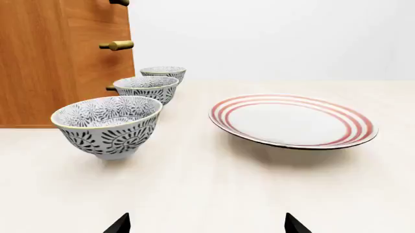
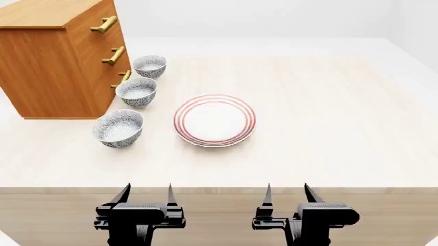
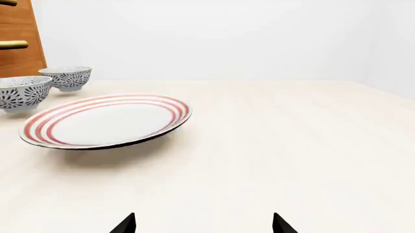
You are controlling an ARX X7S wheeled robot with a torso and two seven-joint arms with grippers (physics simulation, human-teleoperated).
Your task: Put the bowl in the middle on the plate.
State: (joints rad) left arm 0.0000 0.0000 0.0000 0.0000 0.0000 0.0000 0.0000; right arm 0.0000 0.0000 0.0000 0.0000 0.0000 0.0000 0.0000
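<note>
Both my grippers off the desk (image 2: 329,128) edge, jaws wide, holding nothing.
Middle bowl (image 2: 136,92) sits beside the plate (image 2: 215,121), apart.

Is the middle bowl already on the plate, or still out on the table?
Still on the table. The middle bowl stands upright in the row beside the wooden drawer chest, and the plate is bare.

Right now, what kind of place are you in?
Probably a simulated dining or kitchen setup: a pale wooden table holding three patterned bowls and a red-ringed plate, with a wooden drawer cabinet standing on it beside the bowls. Plain white surroundings, no other furniture visible.
</note>
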